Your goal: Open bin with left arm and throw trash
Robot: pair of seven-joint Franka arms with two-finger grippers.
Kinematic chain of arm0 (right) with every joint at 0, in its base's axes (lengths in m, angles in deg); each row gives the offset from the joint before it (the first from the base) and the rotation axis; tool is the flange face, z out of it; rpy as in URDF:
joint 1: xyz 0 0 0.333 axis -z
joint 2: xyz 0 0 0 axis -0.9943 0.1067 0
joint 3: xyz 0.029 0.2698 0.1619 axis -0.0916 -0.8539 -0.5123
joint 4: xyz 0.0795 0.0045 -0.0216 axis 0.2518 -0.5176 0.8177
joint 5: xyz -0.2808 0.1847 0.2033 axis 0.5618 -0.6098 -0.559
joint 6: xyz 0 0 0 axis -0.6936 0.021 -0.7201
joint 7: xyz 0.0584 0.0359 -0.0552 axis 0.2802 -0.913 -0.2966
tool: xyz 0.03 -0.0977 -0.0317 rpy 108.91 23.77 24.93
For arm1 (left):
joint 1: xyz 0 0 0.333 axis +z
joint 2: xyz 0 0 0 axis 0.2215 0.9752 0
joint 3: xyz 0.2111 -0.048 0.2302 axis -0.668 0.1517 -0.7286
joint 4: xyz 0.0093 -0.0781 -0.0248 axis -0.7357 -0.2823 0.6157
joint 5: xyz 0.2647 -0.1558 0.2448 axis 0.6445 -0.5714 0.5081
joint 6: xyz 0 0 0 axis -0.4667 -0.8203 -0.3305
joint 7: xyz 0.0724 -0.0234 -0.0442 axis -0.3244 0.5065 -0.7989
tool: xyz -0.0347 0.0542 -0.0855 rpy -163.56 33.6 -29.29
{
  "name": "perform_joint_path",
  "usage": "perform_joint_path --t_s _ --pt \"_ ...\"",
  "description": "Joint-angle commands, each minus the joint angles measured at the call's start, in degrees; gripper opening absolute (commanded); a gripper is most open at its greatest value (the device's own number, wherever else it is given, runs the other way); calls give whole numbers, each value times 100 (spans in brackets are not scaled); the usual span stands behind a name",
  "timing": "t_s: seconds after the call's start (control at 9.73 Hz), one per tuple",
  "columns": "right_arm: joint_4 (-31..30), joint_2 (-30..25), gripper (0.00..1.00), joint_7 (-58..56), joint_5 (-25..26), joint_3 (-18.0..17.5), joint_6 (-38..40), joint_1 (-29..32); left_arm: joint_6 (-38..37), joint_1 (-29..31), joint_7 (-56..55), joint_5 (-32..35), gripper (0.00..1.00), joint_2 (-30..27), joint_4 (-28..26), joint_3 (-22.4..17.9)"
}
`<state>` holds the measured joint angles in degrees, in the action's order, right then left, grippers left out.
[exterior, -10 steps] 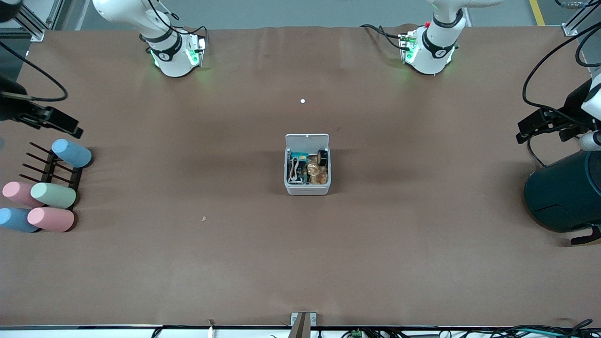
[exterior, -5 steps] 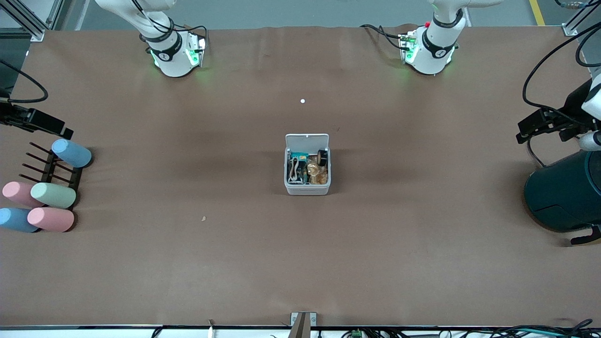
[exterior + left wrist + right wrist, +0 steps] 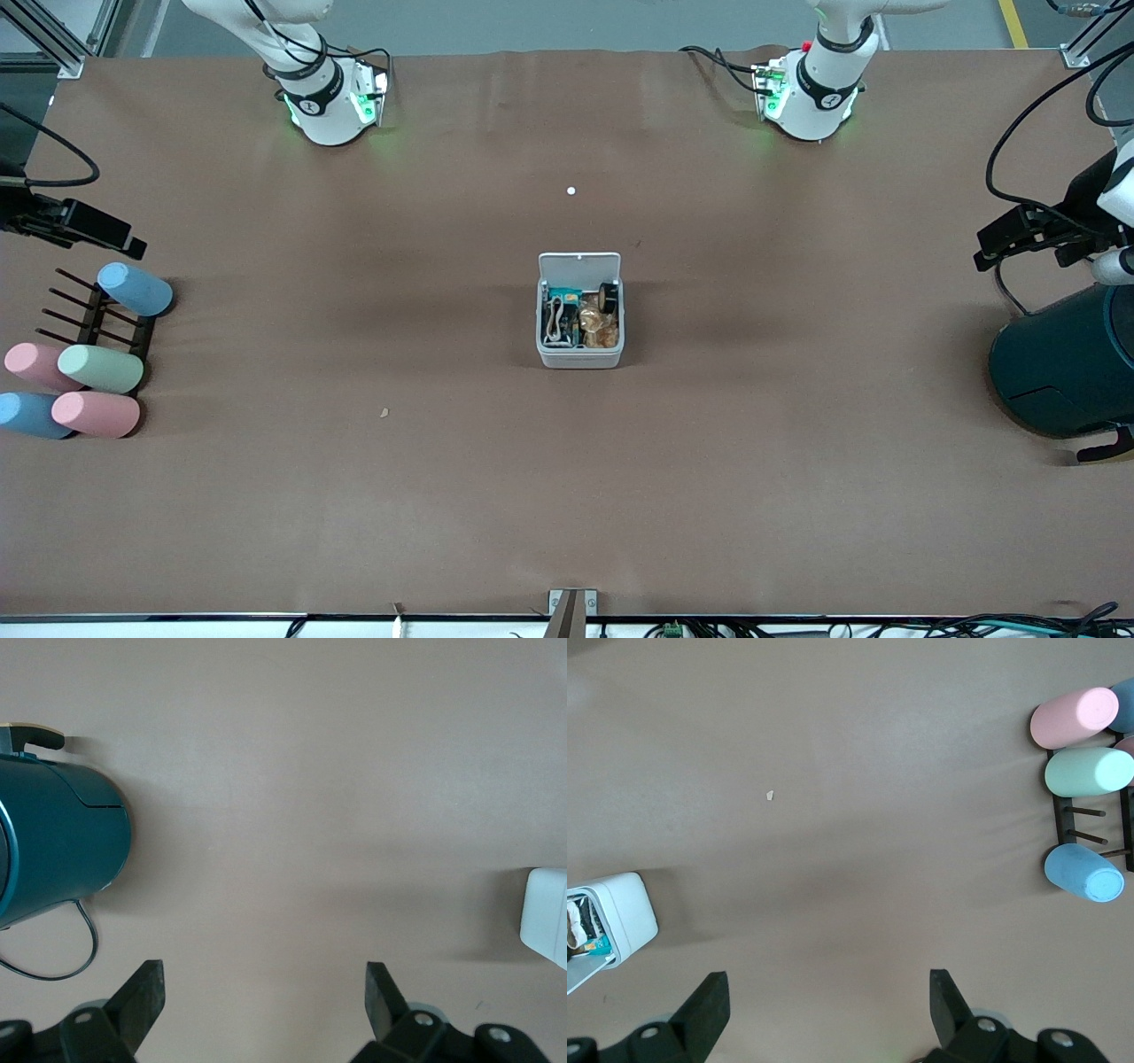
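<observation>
Presently, a small white box is found lid-up at mid-table, with odds and ends lodged inside.

Nearest the front camera, bare table is noted; farther on, the box holds a black tape ring among wrappers. The left gripper is held over the table beside the dark teal bin, fingers spread, empty; the right gripper likewise, near the pastel cylinders. Judged: the left arm is best placed to open the bin.
</observation>
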<state>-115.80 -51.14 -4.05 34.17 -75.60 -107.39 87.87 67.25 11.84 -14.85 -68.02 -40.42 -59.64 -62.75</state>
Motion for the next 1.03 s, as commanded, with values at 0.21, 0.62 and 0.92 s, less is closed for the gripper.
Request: perform_joint_path --t_s 0.21,0.62,0.92 --pt "-123 -206 99 -18 148 550 -16 -470 -58 17 37 -88 100 78 132 -20" --pt "-800 -875 99 -388 148 542 -183 -347 -58 8 29 -88 100 70 132 -20" --pt "-817 -883 99 -388 166 471 -183 -400 -58 17 55 -106 100 70 132 -20"
